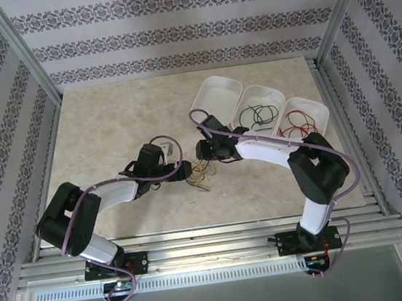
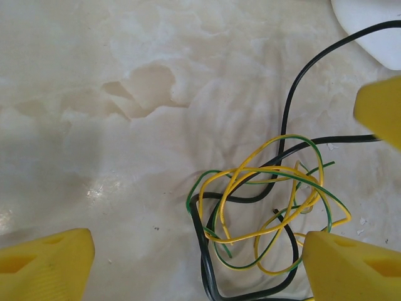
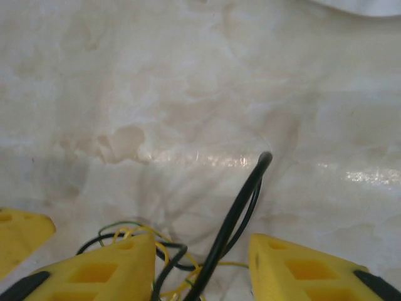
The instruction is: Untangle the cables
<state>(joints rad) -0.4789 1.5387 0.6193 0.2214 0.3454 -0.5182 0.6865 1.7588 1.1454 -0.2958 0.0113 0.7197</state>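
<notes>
Yellow cable (image 1: 202, 175) sits on the table (image 1: 111, 132) between left gripper (image 1: 187, 172) and right gripper (image 1: 201, 155) from above, red cable (image 1: 298, 120) in the rightmost tray (image 1: 305, 99). Left wrist: left gripper (image 2: 194, 244) spread wide over yellow, which is tangled with a black cable (image 2: 290, 94). Right wrist: right gripper (image 3: 202, 251) narrower, gap showing, black cable (image 3: 241, 194) between fingers (image 3: 294, 266), not pinched.

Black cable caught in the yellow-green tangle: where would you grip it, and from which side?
I'd grip the black cable on its bare stretch running toward the white tray, coming from above and pinching across it. There it lies alone on the table; nearer, it threads through the yellow-green cable loops.
</notes>
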